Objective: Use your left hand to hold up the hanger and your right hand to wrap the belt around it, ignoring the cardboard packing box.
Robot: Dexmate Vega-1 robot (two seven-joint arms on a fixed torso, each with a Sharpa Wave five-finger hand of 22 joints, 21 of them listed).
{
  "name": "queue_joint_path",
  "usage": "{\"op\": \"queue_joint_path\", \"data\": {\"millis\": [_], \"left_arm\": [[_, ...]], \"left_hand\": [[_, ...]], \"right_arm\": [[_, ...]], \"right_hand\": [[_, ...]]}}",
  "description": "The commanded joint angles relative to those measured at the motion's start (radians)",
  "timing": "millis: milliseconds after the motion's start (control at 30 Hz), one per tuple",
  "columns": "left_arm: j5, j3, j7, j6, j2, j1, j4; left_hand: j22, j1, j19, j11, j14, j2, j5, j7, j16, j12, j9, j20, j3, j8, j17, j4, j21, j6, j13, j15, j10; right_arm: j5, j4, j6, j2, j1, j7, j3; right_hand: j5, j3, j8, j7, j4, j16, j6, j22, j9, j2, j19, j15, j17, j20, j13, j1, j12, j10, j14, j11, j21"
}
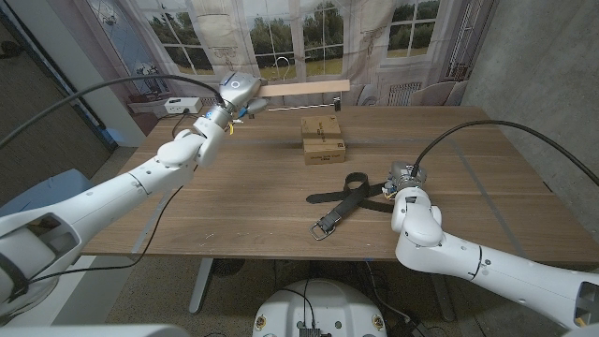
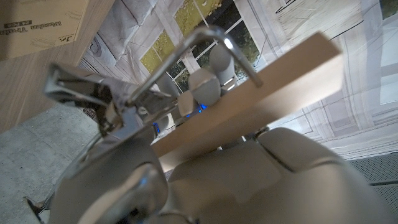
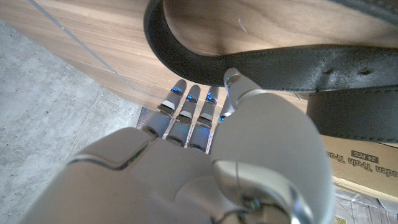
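Observation:
My left hand [image 1: 232,94] is raised over the table's far left and grips one end of a pale wooden hanger [image 1: 299,88], whose bar runs level to the right above the table. In the left wrist view the hanger [image 2: 286,74] crosses above my left hand [image 2: 261,180], with its metal hook curving over it. A black belt [image 1: 348,195] with a metal buckle lies looped on the table, front right of middle. My right hand [image 1: 404,180] sits at the belt's right-hand bend. My right hand [image 3: 205,162] has straight fingers, and its thumb touches the belt [image 3: 298,62].
The cardboard packing box [image 1: 323,140] stands on the wooden table [image 1: 234,206] behind the belt, under the hanger's right end. A white device [image 1: 178,105] sits at the far left edge. Chairs [image 1: 430,94] stand beyond the table's far right side.

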Motion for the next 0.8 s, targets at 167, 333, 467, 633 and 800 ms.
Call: {"op": "queue_joint_path", "data": {"millis": [167, 333, 467, 633, 800], "left_arm": [[-0.004, -0.013, -0.008, 0.024, 0.015, 0.023, -0.039], [-0.002, -0.013, -0.007, 0.024, 0.014, 0.026, -0.041], [0.001, -0.013, -0.003, 0.025, 0.012, 0.027, -0.043], [0.001, -0.014, 0.002, 0.027, 0.010, 0.028, -0.047], [0.003, -0.014, 0.010, 0.023, 0.008, 0.029, -0.048]], "left_hand": [[-0.006, -0.010, -0.005, -0.008, -0.001, 0.001, 0.002, 0.019, 0.008, 0.003, -0.005, -0.050, 0.014, 0.013, -0.003, -0.001, 0.009, -0.020, 0.001, 0.000, 0.006], [-0.008, -0.013, -0.006, -0.007, 0.000, 0.002, 0.002, 0.018, 0.011, 0.003, -0.009, -0.049, 0.017, 0.019, -0.004, -0.002, 0.014, -0.022, 0.001, -0.001, 0.006], [-0.010, -0.015, -0.007, -0.007, -0.002, 0.001, 0.001, 0.018, 0.010, 0.003, -0.010, -0.050, 0.018, 0.022, -0.008, -0.002, 0.016, -0.023, 0.001, 0.000, 0.005], [-0.011, -0.018, -0.009, -0.005, 0.000, 0.001, 0.001, 0.019, 0.015, 0.003, -0.014, -0.050, 0.021, 0.028, -0.007, -0.002, 0.021, -0.023, 0.001, -0.001, 0.005], [-0.013, -0.020, -0.009, -0.005, 0.001, 0.001, 0.000, 0.019, 0.018, 0.004, -0.016, -0.050, 0.023, 0.031, -0.007, -0.002, 0.024, -0.026, 0.001, -0.001, 0.006]], "right_arm": [[0.080, 0.055, 0.176, 0.035, -0.144, -0.278, 0.152], [0.068, 0.079, 0.273, 0.079, -0.226, -0.451, 0.226], [0.063, 0.113, 0.366, 0.141, -0.291, -0.616, 0.293], [0.073, 0.175, 0.528, 0.220, -0.354, -0.823, 0.372], [0.027, 0.261, 0.612, 0.295, -0.359, -0.998, 0.397]], "right_hand": [[0.017, -0.017, 0.041, 0.024, -0.001, 0.058, 0.056, 0.005, 0.006, 0.025, 0.051, -0.172, 0.035, -0.008, 0.025, 0.033, 0.054, 0.128, 0.118, -0.006, 0.022], [0.024, -0.027, 0.050, 0.021, 0.001, 0.065, 0.056, 0.007, 0.011, 0.022, 0.059, -0.173, 0.044, -0.013, 0.032, 0.036, 0.062, 0.142, 0.134, -0.010, 0.026], [0.029, -0.030, 0.054, 0.022, 0.007, 0.066, 0.049, 0.008, 0.019, 0.027, 0.062, -0.171, 0.047, -0.018, 0.036, 0.034, 0.064, 0.145, 0.140, -0.011, 0.028], [0.040, -0.030, 0.066, 0.029, 0.017, 0.053, 0.040, 0.010, 0.033, 0.036, 0.078, -0.168, 0.043, -0.019, 0.044, 0.025, 0.067, 0.147, 0.144, -0.010, 0.036], [0.044, -0.034, 0.074, 0.032, 0.022, 0.056, 0.035, 0.011, 0.042, 0.039, 0.091, -0.169, 0.046, -0.025, 0.049, 0.020, 0.071, 0.153, 0.160, -0.006, 0.043]]}}
